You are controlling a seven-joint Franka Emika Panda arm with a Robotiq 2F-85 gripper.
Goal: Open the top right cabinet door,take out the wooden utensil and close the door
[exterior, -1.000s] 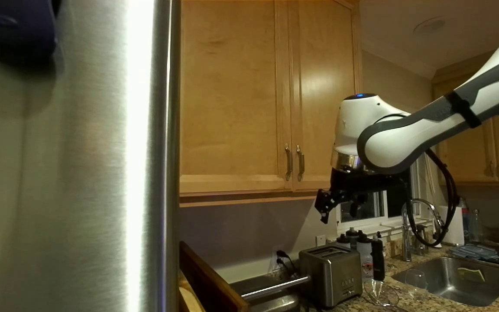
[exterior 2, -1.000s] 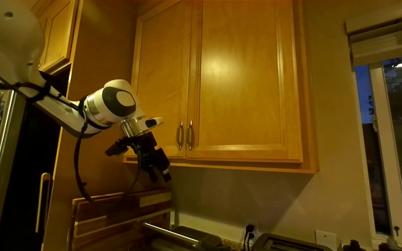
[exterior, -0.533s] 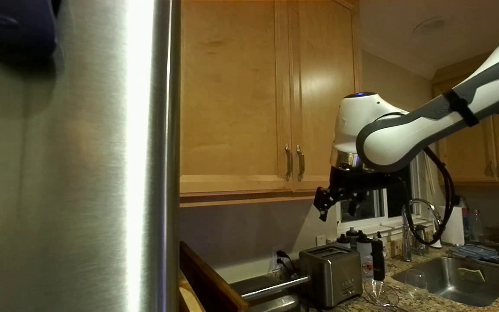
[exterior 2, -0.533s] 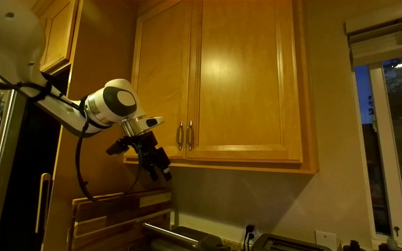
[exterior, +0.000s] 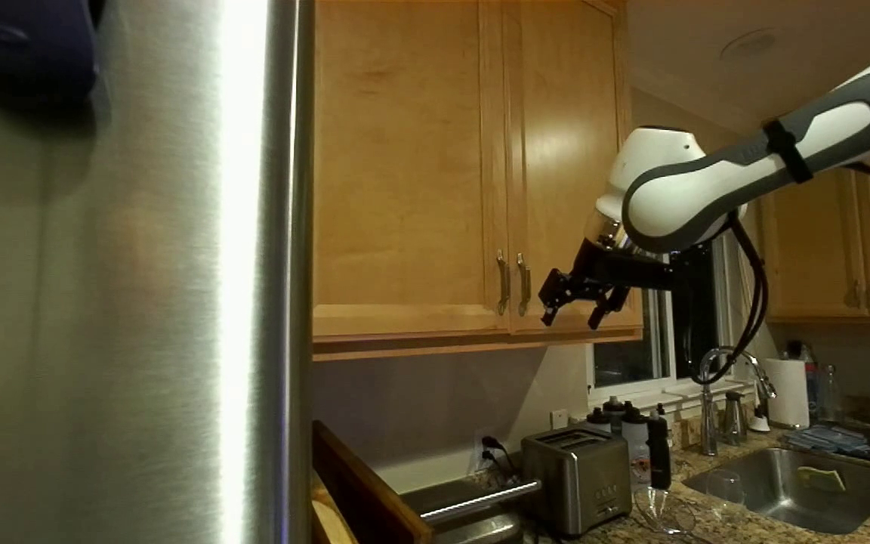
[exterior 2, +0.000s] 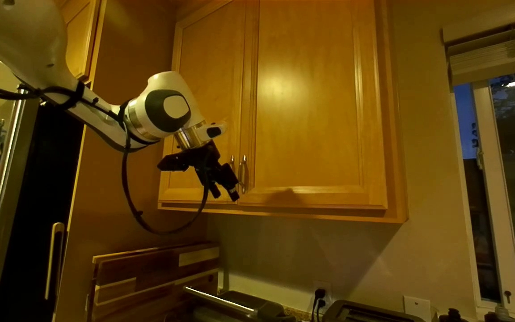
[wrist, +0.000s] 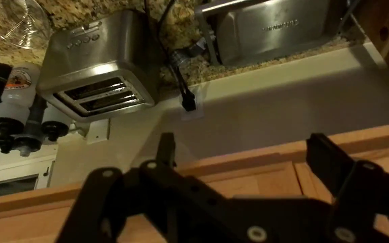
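The top right cabinet door is a honey-oak framed panel, flush with its cabinet in both exterior views. Its metal vertical handle sits at the lower left corner. In an exterior view, my black gripper hangs before the door's lower part, pointing down, just right of the handle. It appears close to the handles in an exterior view too. Wide apart, the two fingers have only the wall and cabinet bottom behind their gap in the wrist view. The wooden utensil is out of view.
The twin door with its own handle adjoins on the left. Below stand a toaster, several bottles, and wooden boards. A steel fridge fills the near left. A window lies to the right.
Over the last half second my arm has lifted and its hand has tilted. The gripper has risen from beneath the cabinet's bottom edge to the height of the door handles, its fingers still apart.
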